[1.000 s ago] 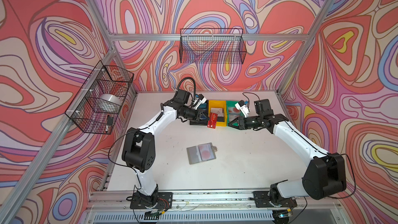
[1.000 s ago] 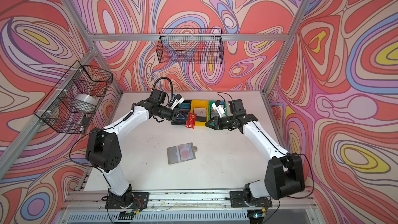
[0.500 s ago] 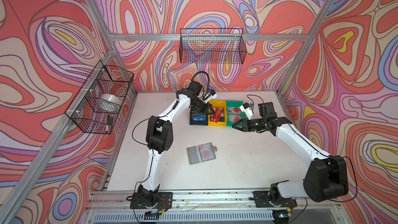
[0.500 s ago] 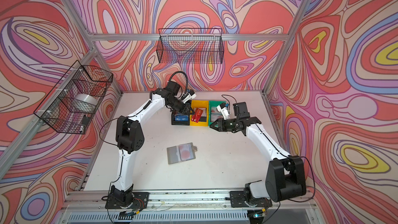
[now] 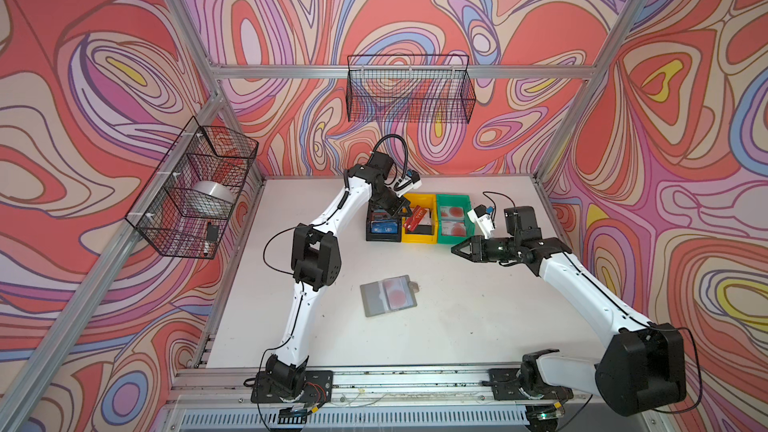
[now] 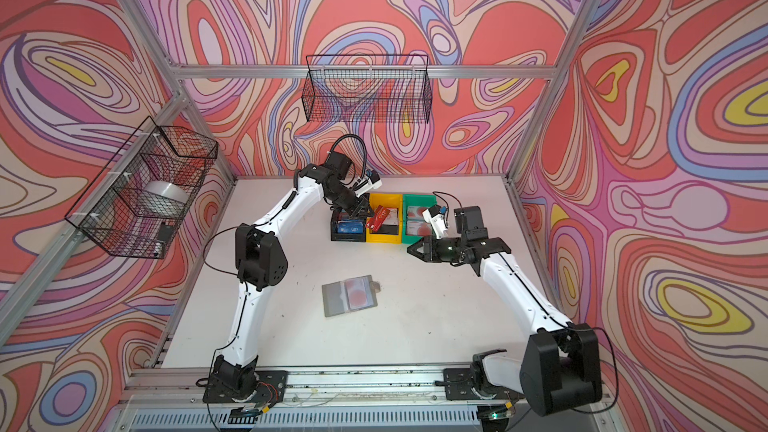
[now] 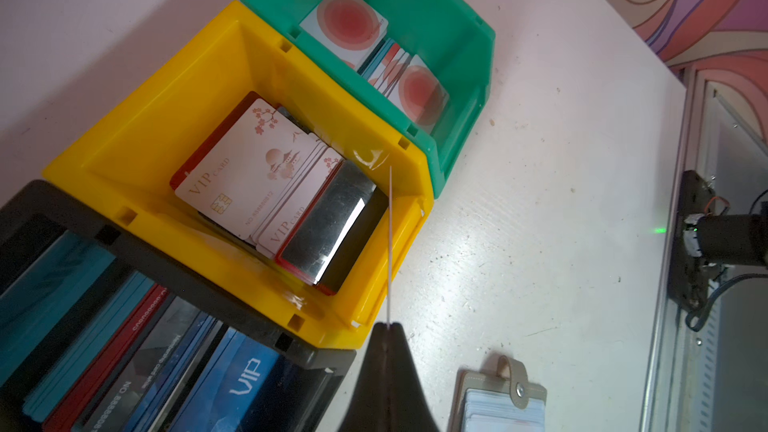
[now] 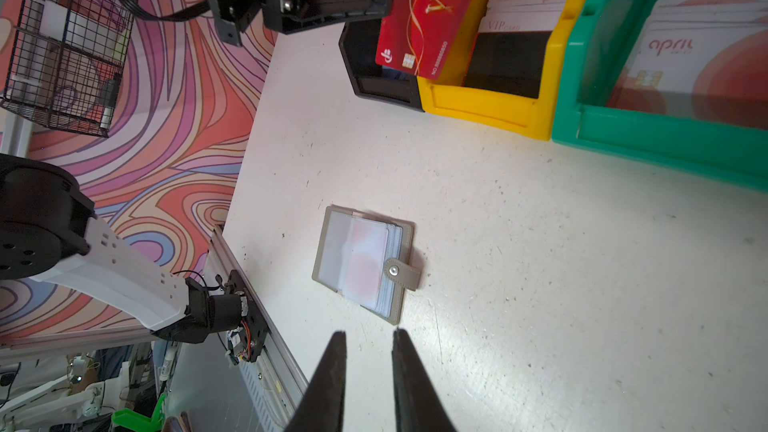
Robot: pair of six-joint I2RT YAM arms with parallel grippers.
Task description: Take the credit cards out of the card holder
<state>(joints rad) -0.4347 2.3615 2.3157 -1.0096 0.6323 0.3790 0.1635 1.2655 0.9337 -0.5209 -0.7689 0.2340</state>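
Note:
The grey card holder (image 5: 388, 295) (image 6: 350, 295) lies open and flat on the table, its snap tab to the right. A pale credit card with a red circle (image 5: 398, 295) shows through its clear pocket. My left gripper (image 5: 405, 216) (image 7: 388, 326) is shut on a dark red VIP card (image 5: 419, 217) (image 8: 432, 14), held on edge above the yellow bin (image 5: 419, 238). In the left wrist view this card is only a thin pale line. My right gripper (image 5: 455, 249) (image 8: 368, 331) hovers in front of the green bin (image 5: 453, 198), open by a narrow gap and empty, well behind the card holder (image 8: 361, 263).
Black (image 5: 382, 236), yellow and green bins stand side by side at the back, each with several cards inside. Wire baskets hang on the left wall (image 5: 191, 189) and the back wall (image 5: 409, 89). A metal rail (image 5: 374, 376) runs along the front edge.
The left arm has folded its elbow inward and lowered the red card over the yellow bin. The right gripper has drawn back slightly from the green bin.

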